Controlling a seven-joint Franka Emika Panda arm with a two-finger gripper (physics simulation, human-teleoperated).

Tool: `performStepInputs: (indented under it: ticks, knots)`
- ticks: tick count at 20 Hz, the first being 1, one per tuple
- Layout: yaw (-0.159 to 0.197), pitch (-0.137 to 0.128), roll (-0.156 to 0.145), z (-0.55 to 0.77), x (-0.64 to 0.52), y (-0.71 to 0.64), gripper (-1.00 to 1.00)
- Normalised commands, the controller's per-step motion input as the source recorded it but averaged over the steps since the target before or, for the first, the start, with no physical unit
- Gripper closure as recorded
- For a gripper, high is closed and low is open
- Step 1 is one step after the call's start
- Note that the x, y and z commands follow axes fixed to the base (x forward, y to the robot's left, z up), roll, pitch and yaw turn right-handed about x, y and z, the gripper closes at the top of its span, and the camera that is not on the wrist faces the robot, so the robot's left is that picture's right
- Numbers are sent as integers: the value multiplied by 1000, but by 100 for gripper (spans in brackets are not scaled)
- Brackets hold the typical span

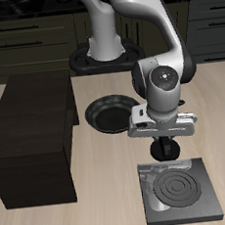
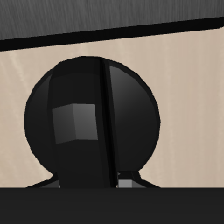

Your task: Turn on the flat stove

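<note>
The flat stove (image 1: 182, 191) is a thin dark-grey square slab near the table's front edge, and its concentric coil rings (image 1: 180, 188) are grey, not glowing. My gripper (image 1: 166, 154) hangs straight down over the stove's back edge. Its fingers are apart, on either side of the knob's dark upright ridge. The stove's small black knob is visible just below the gripper in the exterior view. In the wrist view a round black shape (image 2: 94, 122) with an upright ridge fills most of the picture, very close, with the stove's dark edge (image 2: 112, 16) beyond it.
A round black frying pan (image 1: 109, 115) lies on the table just behind the gripper. A large dark wooden cabinet block (image 1: 34, 142) stands beside the pan and the stove. The robot's base (image 1: 103, 51) is at the table's back.
</note>
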Motion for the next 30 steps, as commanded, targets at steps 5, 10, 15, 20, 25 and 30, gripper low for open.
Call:
performStepInputs:
  ticks: [5, 10, 15, 20, 25, 30]
  knots:
    - [58, -41, -19, 226, -3, -240, 100]
    - [37, -24, -8, 233, -28, -104, 100]
    - [68, -38, -25, 299, 14, -210, 100]
    - [62, -30, -35, 251, 18, -220, 100]
    - [28, -31, -35, 235, 63, -258, 100]
    - [16, -19, -10, 105, 19, -70, 100]
